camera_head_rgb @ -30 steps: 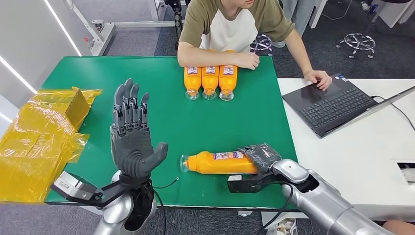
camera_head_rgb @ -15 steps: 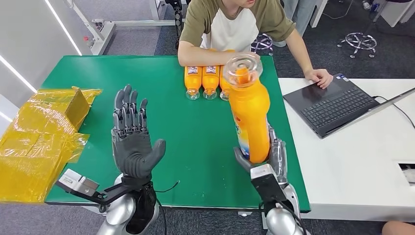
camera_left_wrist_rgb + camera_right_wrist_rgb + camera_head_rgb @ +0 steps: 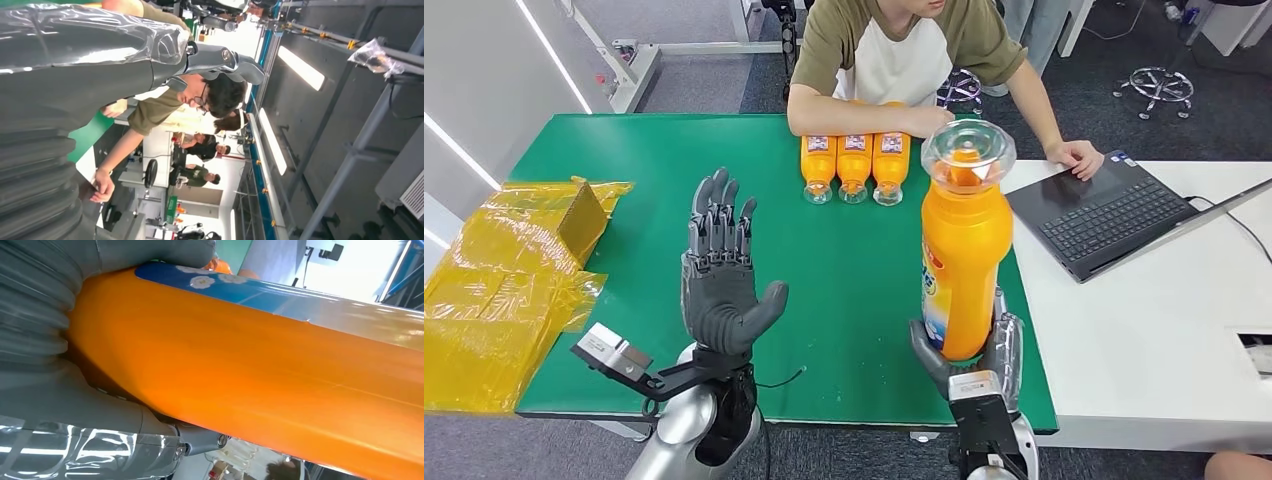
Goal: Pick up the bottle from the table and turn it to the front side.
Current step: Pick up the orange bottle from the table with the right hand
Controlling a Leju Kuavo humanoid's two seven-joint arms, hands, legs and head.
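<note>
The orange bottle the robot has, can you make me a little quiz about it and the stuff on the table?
1. True or false: the right hand holds the orange bottle upright, cap end up.
2. How many orange bottles lie in a row on the green table by the person?
3. What is the left hand doing? A) holding a bottle B) raised with its fingers apart, holding nothing C) pressing on the laptop

Key:
1. True.
2. Three.
3. B.
</note>
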